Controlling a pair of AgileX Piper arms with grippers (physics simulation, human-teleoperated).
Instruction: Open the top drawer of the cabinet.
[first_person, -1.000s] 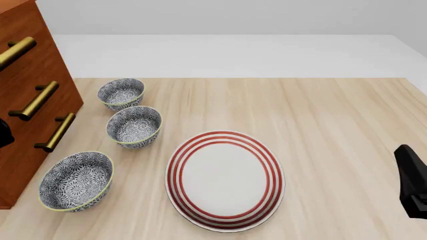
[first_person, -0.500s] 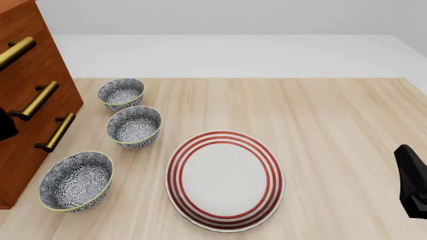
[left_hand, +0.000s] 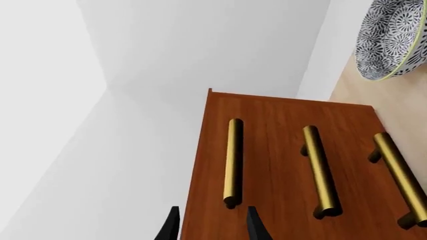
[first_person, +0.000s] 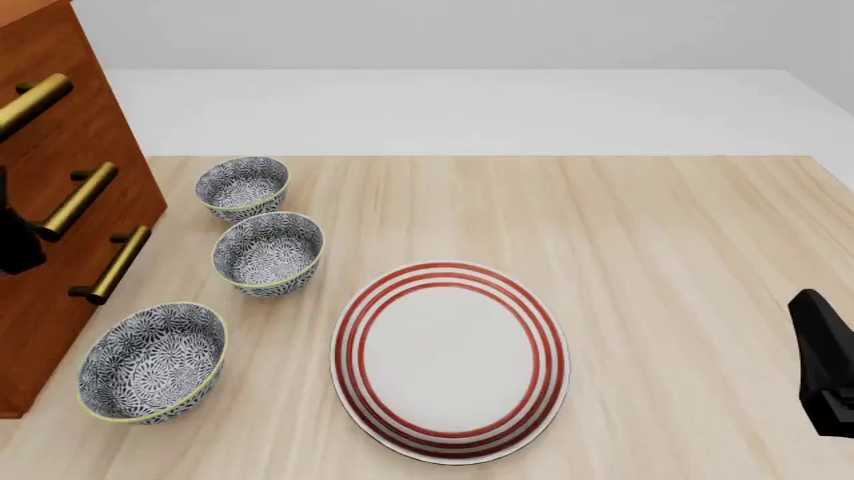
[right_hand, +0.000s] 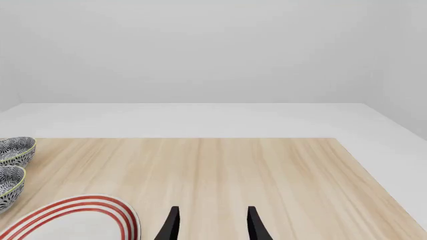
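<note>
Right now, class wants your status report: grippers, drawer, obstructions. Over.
Left gripper open, short of top drawer handle. Right gripper open, idle. Top drawer shut. Nothing blocking.

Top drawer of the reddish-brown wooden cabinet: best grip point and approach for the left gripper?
Grip the top drawer's brass cylindrical bar handle mid-span, coming straight at the reddish-brown wooden cabinet front. The bar stands off the face on posts, so a finger can likely pass on each side. The left gripper is open, roughly in line with it.
</note>
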